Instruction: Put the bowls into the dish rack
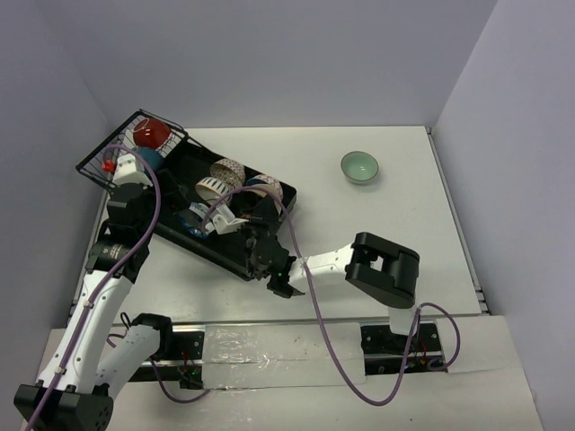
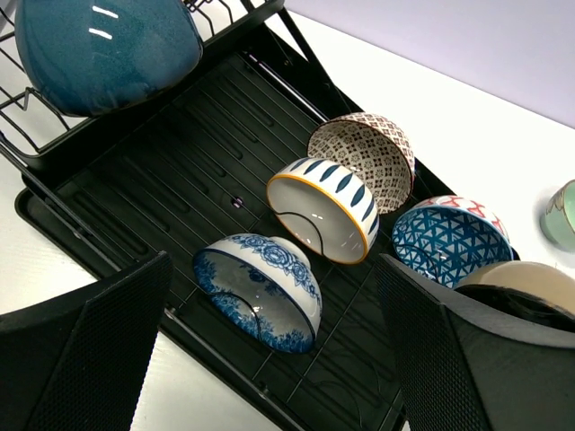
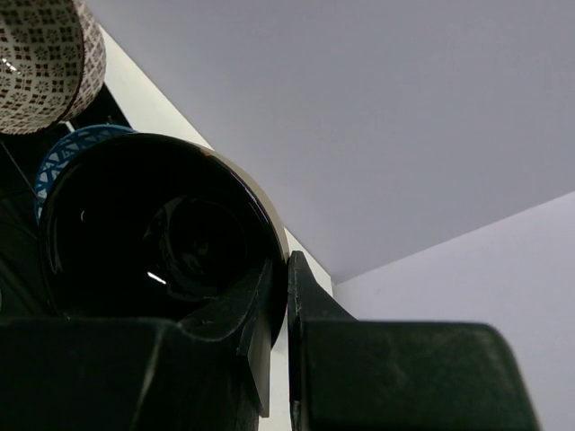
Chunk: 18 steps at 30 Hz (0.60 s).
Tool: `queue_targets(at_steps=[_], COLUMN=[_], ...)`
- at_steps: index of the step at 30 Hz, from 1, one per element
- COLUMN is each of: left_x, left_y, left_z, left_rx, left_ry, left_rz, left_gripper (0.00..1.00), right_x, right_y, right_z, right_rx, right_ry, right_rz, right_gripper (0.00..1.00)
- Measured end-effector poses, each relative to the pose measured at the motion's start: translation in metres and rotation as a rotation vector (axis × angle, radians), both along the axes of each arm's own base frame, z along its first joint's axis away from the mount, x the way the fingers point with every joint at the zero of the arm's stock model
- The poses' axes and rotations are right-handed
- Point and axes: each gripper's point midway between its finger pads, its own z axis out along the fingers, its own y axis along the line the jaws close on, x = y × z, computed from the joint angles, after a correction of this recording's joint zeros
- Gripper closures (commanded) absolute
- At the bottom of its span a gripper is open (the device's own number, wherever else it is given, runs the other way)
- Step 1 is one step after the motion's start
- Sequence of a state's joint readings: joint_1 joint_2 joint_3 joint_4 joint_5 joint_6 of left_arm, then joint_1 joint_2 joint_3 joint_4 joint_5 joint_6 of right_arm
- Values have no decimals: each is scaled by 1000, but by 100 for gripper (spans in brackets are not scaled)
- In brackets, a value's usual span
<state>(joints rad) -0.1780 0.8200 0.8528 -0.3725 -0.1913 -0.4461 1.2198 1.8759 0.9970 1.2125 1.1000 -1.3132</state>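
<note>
Status: dish rack [image 2: 171,162] sits diagonal at far-left of desk [image 1: 377,224], wire basket [image 1: 99,162] end close to L wall. Already loaded: red bowl [image 1: 153,133] and teal bowl [image 2: 103,49] in basket; lattice bowl [image 2: 368,157], striped bowl [image 2: 328,206], floral bowl [image 2: 260,287], triangle-pattern bowl [image 2: 445,242] stood on edge in tray. R end effector [image 3: 280,269] nearly closed, pinching rim of cream bowl [image 3: 153,242] (dark inside) just beside triangle-pattern bowl at tray's R end; can't tell if it rests on ribs yet. L end effector [image 2: 274,265] jaws fully apart, empty, above near edge of tray. Left to do, by judgement: set cream bowl down, then fetch mint bowl [image 1: 359,167], alone at far-R, well apart from rack. Room: bare ribs btw basket and bowl row; R end crowded. Walls on three sides.
</note>
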Motion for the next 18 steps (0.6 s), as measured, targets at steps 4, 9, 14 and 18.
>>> queue_targets(at_steps=[4,9,14,18], left_x=[0,0,0,0], left_y=[2,3,3,5], left_z=[0,0,0,0], left_rx=[3,5,6,9], left_ry=[-1,-1,-2,-2], left_rz=[10,15,18,25], left_gripper=[1,1,1,1], right_x=[2,3,9,13], right_y=[6,14,25,30], right_z=[-9,-22,-38,-48], right_rx=[-23,-44,-73,-89], right_ry=[3,10,24,36], right_rz=[15,38,48,46], right_gripper=[100,100,100,100])
